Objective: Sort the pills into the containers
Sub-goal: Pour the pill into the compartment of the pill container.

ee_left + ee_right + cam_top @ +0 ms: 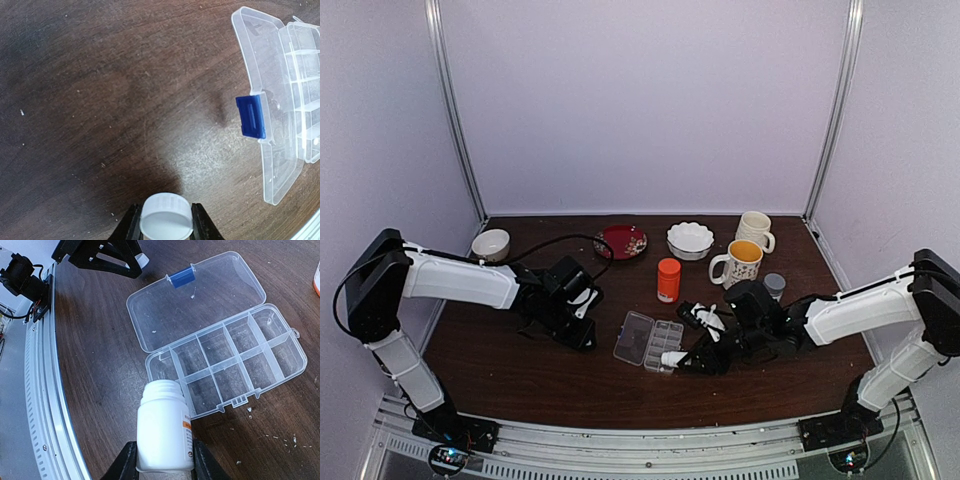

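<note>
Left arm (460,278) and right arm (865,308) are showing white shells over black joints and black bases. A black cable (552,240) is looping off the left arm. Left end effector (166,227) and right end effector (164,462) are showing black fingers.

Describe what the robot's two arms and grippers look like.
The left arm and right arm have smooth white link shells with black joint housings. A thin black cable loops off the left one. The left gripper and right gripper each have two black fingers.
</note>
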Controlling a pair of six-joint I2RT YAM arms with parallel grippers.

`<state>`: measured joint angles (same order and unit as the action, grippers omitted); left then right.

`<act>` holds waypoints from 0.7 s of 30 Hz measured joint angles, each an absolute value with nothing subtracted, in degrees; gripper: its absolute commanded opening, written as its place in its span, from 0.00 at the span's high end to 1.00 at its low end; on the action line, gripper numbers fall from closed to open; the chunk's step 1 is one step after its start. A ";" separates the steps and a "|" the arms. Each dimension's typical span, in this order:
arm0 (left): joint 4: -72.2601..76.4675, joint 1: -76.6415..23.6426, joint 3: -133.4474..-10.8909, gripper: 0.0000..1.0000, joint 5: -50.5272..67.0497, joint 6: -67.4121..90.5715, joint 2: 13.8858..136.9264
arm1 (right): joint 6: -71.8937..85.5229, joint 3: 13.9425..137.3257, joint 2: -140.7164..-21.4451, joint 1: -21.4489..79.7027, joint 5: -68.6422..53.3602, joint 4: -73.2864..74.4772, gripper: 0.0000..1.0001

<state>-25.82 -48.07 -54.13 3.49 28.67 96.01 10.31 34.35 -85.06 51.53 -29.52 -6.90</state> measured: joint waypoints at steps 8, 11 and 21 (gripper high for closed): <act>-25.91 -48.12 -54.92 0.76 3.66 28.36 96.03 | 9.37 34.63 -86.15 51.66 -29.06 -5.65 1.00; -25.96 -48.16 -54.98 0.76 3.66 28.36 96.03 | 9.34 34.61 -85.78 51.79 -29.04 -5.58 1.00; -25.98 -48.60 -54.98 0.76 3.66 28.36 96.03 | 9.37 34.59 -85.30 51.79 -28.71 -5.67 1.00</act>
